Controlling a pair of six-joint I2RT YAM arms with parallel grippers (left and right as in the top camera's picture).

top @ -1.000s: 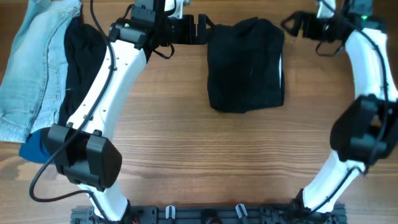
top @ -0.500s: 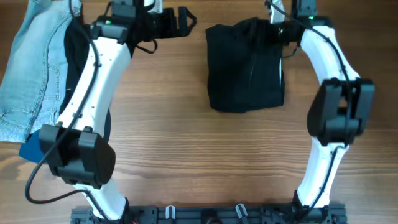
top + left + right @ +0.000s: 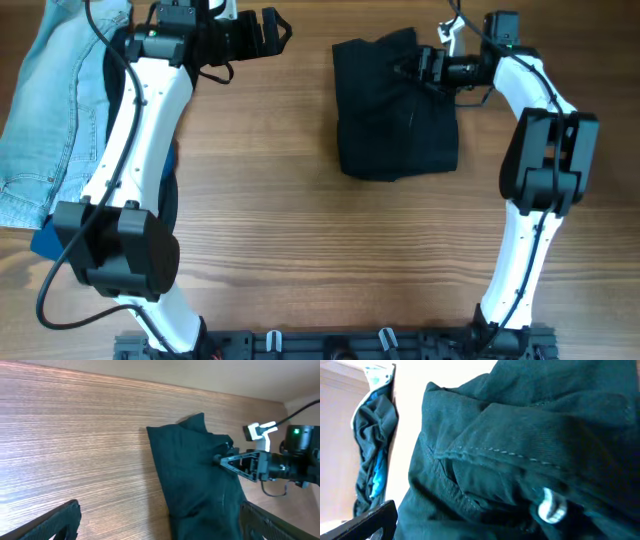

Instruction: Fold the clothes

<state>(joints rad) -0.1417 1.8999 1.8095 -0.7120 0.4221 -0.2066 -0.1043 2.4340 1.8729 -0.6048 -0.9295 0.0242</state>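
Since a second before, the left gripper [image 3: 268,30] had pulled back toward the table's [image 3: 300,230] far left, away from the shorts [image 3: 390,120]. The right gripper [image 3: 420,70] had swung in from the far right corner to sit over the shorts' far right part. Both grippers had their fingers spread wide and held nothing. The one pair of black shorts lay folded in the same place, at the far middle of the table. The right wrist view showed a stitched seam and one small pale stud [image 3: 550,507], too blurred to read. At the left edge lay three more pieces: pale jeans [image 3: 45,110], a black garment [image 3: 125,85] and a blue cloth [image 3: 48,242].
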